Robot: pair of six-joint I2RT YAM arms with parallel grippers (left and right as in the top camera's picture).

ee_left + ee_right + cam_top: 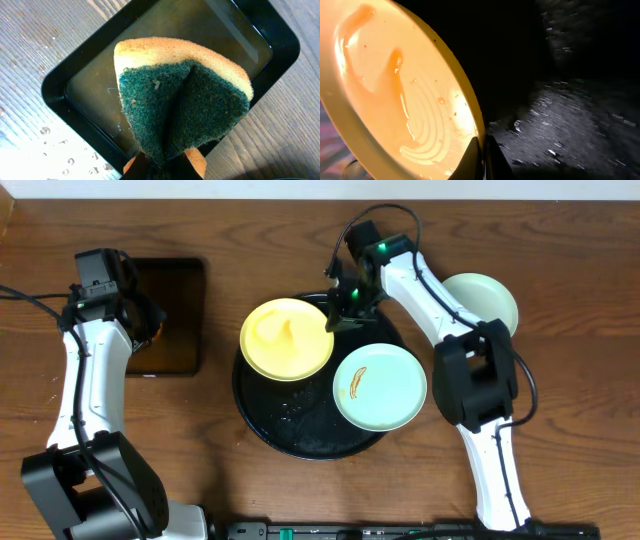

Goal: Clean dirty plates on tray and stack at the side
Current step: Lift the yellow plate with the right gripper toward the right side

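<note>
The pale yellow plate (285, 338) is held up over the back left of the round black tray (270, 420), smeared with orange sauce. My right gripper (338, 320) is shut on its right rim. In the right wrist view the two fingers pinch that yellow plate (395, 100) at its edge (482, 150). A pale blue plate (380, 385) with a brown streak lies on the tray's right side. Another pale plate (490, 298) rests on the table to the right of the tray. My left gripper (165, 160) is shut on a folded green and yellow sponge (185, 95).
The sponge hangs over a small rectangular black tray (55, 95) holding shallow liquid, at the left of the table (175, 290). Water drops speckle the wood beside it. The right arm's base stands at the front right.
</note>
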